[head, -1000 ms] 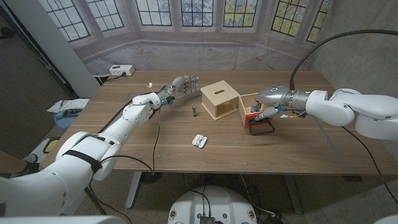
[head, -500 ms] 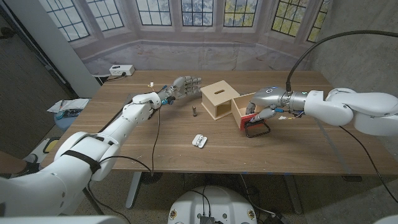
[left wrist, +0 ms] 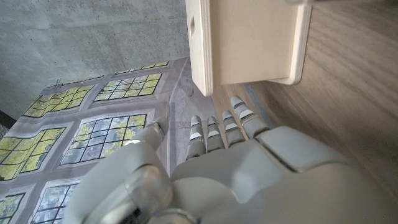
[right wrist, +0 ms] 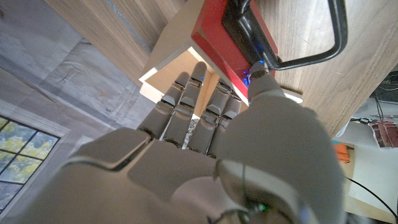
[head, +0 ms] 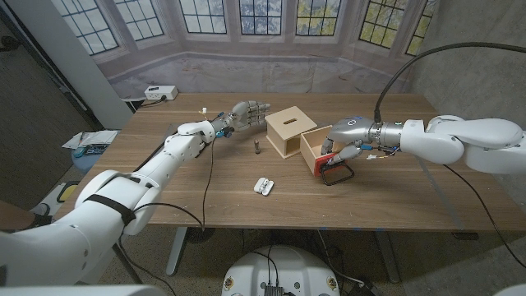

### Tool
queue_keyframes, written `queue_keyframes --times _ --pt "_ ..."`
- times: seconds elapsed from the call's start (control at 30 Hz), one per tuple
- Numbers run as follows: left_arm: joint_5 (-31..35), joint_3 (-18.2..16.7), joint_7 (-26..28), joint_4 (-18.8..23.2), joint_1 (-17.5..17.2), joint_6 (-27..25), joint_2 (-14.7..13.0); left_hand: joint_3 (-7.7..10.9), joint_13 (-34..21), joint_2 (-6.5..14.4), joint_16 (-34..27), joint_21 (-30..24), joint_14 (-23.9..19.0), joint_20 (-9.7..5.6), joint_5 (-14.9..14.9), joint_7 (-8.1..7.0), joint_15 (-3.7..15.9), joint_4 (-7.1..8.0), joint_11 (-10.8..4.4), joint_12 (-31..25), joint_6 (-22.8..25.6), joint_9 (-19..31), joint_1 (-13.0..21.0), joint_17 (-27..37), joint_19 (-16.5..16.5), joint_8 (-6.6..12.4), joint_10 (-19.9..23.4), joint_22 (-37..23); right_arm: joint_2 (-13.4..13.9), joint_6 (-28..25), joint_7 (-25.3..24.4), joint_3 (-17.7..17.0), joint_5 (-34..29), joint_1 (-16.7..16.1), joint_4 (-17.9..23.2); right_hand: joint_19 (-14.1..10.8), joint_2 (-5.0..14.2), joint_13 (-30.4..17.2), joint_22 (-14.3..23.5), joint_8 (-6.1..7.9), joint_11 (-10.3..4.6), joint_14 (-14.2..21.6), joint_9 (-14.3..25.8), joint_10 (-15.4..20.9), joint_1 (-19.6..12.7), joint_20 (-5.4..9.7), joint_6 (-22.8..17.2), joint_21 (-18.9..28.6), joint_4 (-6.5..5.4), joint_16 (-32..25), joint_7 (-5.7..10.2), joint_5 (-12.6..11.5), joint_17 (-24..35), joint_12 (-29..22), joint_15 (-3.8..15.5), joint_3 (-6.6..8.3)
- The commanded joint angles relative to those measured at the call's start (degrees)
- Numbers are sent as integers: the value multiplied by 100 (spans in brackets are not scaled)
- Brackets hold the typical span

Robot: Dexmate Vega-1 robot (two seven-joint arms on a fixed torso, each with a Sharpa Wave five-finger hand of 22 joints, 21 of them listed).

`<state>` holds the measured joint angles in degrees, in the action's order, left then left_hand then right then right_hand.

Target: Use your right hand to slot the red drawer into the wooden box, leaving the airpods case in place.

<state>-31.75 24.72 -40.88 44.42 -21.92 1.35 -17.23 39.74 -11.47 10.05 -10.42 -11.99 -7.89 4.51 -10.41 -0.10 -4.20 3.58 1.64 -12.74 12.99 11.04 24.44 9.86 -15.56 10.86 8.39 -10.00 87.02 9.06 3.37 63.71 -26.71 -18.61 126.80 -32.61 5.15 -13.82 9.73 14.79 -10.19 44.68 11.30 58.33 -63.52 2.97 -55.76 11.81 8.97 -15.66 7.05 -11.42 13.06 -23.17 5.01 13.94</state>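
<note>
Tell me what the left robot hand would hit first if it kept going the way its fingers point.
Most likely the wooden box: the left robot hand points at its near side, with bare table between. Depth is hard to judge.

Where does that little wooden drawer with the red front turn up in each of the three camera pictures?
Head view: the wooden drawer with the red front sits right of centre, against the pale wooden box, with the right hand on it.
Left wrist view: the drawer is not in it; the box's wall is.
Right wrist view: its red front lies just past the fingertips.
Shared landmark: the pale wooden box.
</note>
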Motion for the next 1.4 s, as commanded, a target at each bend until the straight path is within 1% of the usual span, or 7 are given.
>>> queue_keyframes --times 0.03,0.2,0.43,0.53,1.07,1.4 --pt "34 48 -99 73 -1 -59 26 9 -13 3 -10 17 -43 17 -12 5 3 22 -2 -4 -37 13 -58 17 0 0 66 -31 -86 426 126 671 192 624 -252 -45 81 -19 25 16 -166 58 16 238 -110 461 -350 -16 -4 17 312 -26 15 -33 863 -38" --pt "21 60 -82 235 -77 -156 -29 14 -13 3 -7 16 -43 21 -12 4 0 21 2 -3 -37 12 -63 15 -2 2 68 -31 -113 561 189 810 259 741 -342 -42 87 -28 25 11 -165 61 17 240 -109 461 -349 -19 -10 22 317 -24 17 -32 864 -45" --pt "-10 77 -53 404 -154 -230 -69 18 -13 0 -6 16 -47 19 -12 8 -2 21 -1 0 -37 12 -73 13 -3 3 69 -31 -187 769 149 944 292 871 -519 -46 89 -36 26 1 -164 56 18 236 -104 459 -339 -19 -16 34 315 -23 16 -26 863 -57" --pt "-21 86 -32 481 -187 -264 -90 21 -13 1 -5 16 -47 19 -13 6 -1 22 6 1 -37 12 -76 13 -4 4 68 -31 -275 863 160 988 295 931 -636 -45 92 -40 26 0 -164 56 19 235 -103 459 -343 -20 -19 38 308 -22 17 -23 863 -61" --pt "-78 138 36 693 -276 -362 -147 33 -13 -3 0 17 -53 22 -13 2 1 17 11 4 -45 11 -95 9 -5 4 76 -31 -539 1214 122 1161 253 1134 -1002 -52 109 -52 26 -20 -165 69 22 229 -113 454 -332 -21 -21 54 310 -21 22 -5 866 -80" --pt "-137 137 149 990 -423 -472 -254 41 -14 -6 -2 18 -69 24 -13 3 5 16 31 3 -46 11 -110 8 -6 6 89 -31 -662 1413 7 1246 198 1207 -1227 -61 117 -53 26 -35 -162 82 23 200 -120 459 -316 -20 -21 61 308 -20 26 19 866 -88"
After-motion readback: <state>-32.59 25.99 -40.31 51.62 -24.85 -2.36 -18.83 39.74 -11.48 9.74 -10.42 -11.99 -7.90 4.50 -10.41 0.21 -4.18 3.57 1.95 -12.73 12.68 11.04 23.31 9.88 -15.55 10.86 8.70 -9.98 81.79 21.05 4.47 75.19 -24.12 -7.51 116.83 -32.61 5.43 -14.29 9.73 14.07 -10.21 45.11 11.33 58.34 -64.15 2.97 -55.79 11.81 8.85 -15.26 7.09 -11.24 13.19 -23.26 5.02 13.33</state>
